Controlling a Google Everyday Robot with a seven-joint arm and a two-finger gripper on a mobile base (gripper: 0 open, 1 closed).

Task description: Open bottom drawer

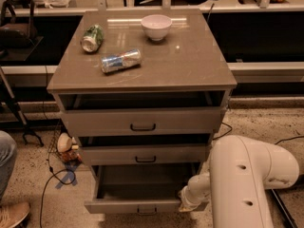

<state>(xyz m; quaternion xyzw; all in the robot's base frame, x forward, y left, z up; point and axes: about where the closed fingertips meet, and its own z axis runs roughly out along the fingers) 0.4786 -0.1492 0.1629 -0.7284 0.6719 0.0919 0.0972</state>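
The bottom drawer (135, 204) of the grey-tan cabinet stands pulled well out, its dark inside showing, with a small black bar handle (145, 209) on its front panel. The middle drawer (145, 154) and top drawer (141, 121) are each out a little. My gripper (186, 204) is at the right end of the bottom drawer's front, low in the view, mostly hidden behind my white arm (247, 179).
On the cabinet top (190, 61) lie a green can (92, 37), a blue-silver can (121, 61) and a white bowl (156, 26). A person's leg and shoe (8, 184) are at the left. Cables and a small object (64, 144) lie on the floor left of the cabinet.
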